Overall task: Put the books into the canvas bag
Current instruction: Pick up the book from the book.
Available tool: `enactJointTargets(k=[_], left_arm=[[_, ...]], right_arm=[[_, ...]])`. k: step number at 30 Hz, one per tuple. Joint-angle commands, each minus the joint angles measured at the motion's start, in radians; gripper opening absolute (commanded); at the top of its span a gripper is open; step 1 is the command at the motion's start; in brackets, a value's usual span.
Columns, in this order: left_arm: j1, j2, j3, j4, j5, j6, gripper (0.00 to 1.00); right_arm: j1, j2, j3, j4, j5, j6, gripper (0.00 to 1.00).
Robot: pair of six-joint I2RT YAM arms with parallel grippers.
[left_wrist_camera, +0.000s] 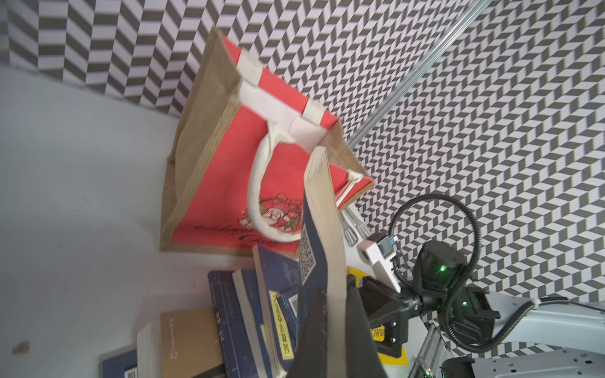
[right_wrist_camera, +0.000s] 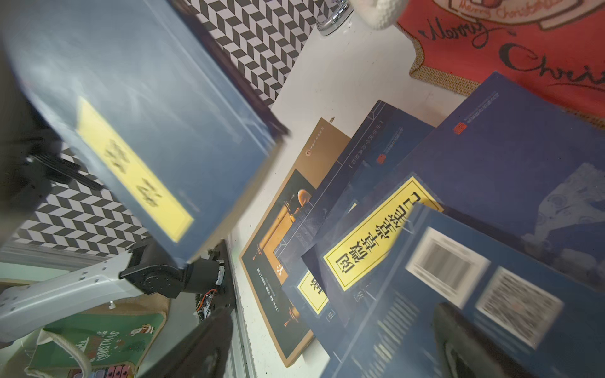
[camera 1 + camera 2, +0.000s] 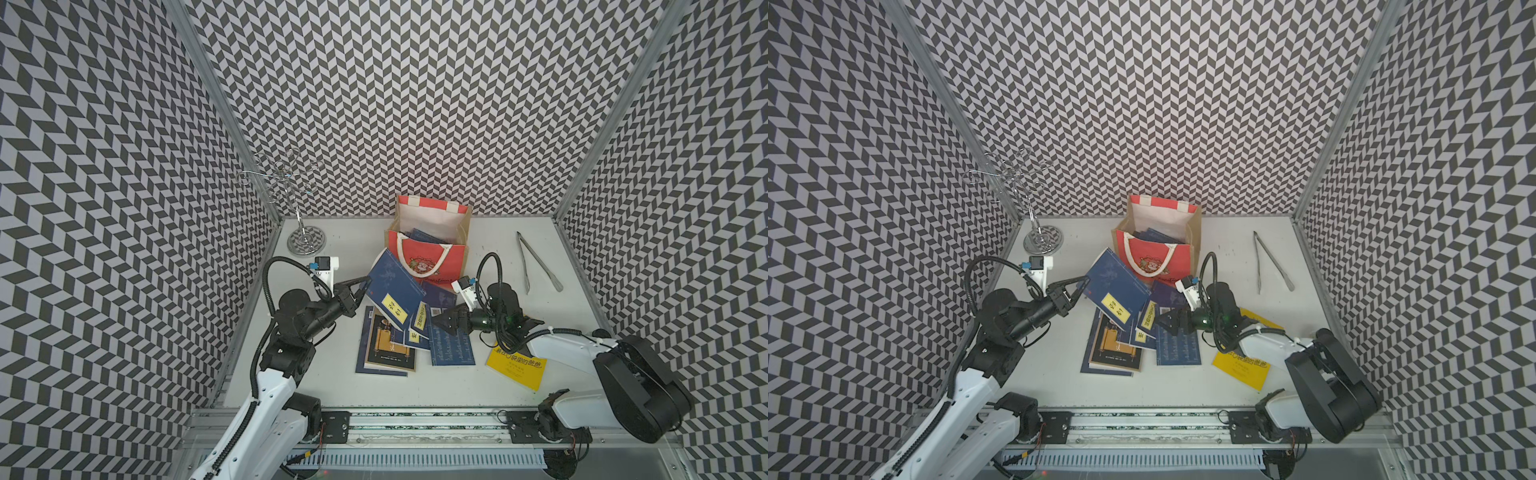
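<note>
The canvas bag (image 3: 430,259) (image 3: 1158,259) (image 1: 222,183) stands upright at the back middle of the table, red front facing me, with navy books (image 3: 419,237) inside it. My left gripper (image 3: 365,286) (image 3: 1083,284) (image 1: 337,327) is shut on the edge of a navy book with a yellow label (image 3: 395,293) (image 3: 1117,291) (image 2: 147,131), held tilted in the air just in front of the bag. Below lies a pile of books: a tan-and-black one (image 3: 390,345) and several navy ones (image 3: 451,349). My right gripper (image 3: 440,322) (image 3: 1163,322) (image 2: 330,343) hovers open over the pile, holding nothing. A yellow book (image 3: 517,370) lies under the right arm.
Metal tongs (image 3: 536,262) (image 3: 1271,262) lie at the back right. A wire stand on a round base (image 3: 306,241) (image 3: 1042,241) stands at the back left corner. Patterned walls close in three sides. A green bag (image 2: 98,337) shows beyond the table's front rail.
</note>
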Motion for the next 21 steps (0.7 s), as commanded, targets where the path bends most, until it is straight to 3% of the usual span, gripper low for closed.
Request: enactJointTargets(k=[1,5,12,21], left_arm=[[0.018,0.025,0.113,0.040,0.065,-0.011,0.00],[0.021,0.134,0.290,0.044,0.074,-0.021,0.00],[0.021,0.364,0.462,0.257,0.007,-0.101,0.00],[0.002,0.653,0.568,0.518,-0.088,-0.225,0.00]], right_arm=[[-0.003,-0.039,-0.006,0.012,0.016,-0.011,0.95],[-0.005,-0.068,-0.022,-0.004,0.034,-0.016,0.95],[-0.004,-0.190,-0.021,-0.098,0.102,-0.039,0.95],[-0.004,-0.391,0.177,-0.424,0.458,-0.126,0.96]])
